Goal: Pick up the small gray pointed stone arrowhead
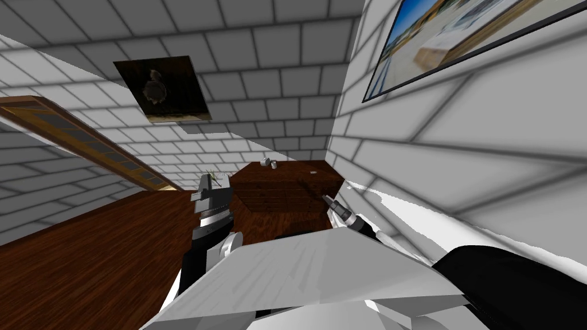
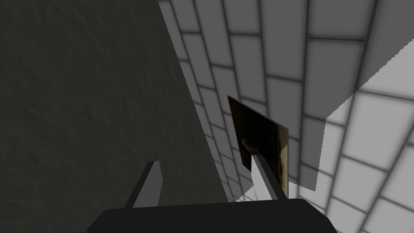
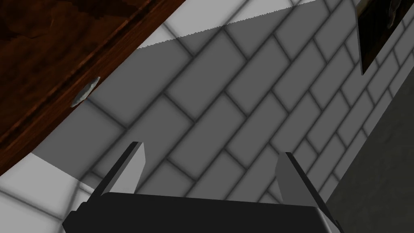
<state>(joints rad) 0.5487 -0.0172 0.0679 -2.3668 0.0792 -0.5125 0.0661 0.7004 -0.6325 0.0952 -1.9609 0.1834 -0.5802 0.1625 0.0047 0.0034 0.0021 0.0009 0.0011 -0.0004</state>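
Item: right gripper point(image 3: 211, 149), fingers spread wide, nothing between them, raised at the near right corner of a dark wooden cabinet point(image 1: 284, 186). Item: arrowhead point(image 3: 85, 91), a small pale grey pointed chip lying well in from the edges of the cabinet top, ahead of my right fingers and off to one side, well apart from them. From the head a pair of small grey pieces point(image 1: 265, 162) sits at the far edge of that top, beyond the gripper; it is neither of the two, but the flat pale chip to their right. Handling, as judged: light, stiff, thin, lying flat, brittle at tip and edges, likely to skid on the wood. Best hold: across the broad middle, on its two long edges, pinched gently. Item: left gripper point(image 1: 212, 189), fingers apart, holding nothing, off to the left of the cabinet, well away from the stone.
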